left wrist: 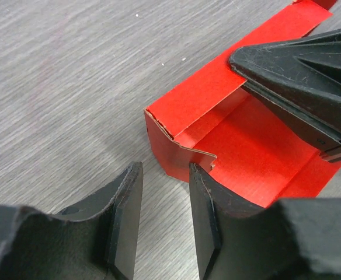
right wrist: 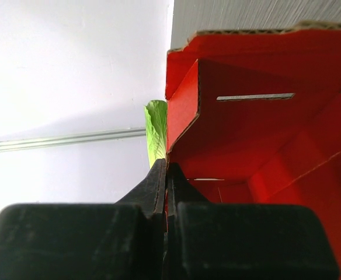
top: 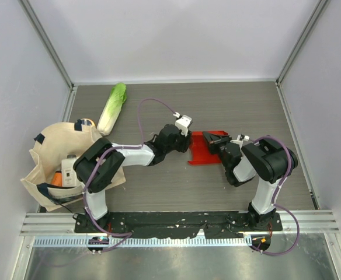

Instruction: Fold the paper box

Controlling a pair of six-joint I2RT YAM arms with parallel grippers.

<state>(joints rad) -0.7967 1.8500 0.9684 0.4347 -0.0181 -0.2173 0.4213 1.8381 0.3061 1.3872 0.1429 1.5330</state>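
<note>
Your right gripper (right wrist: 166, 172) clamps the paper box (left wrist: 240, 146) by one wall. Your left gripper (left wrist: 166, 179) (beside its corner) stands parted, empty.

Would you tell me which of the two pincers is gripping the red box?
The right pincer, shut on a wall of the paper box; the left pincer stands open.

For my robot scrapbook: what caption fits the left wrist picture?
Left gripper, open, sits by the paper box corner while the right gripper pinches its wall.
</note>
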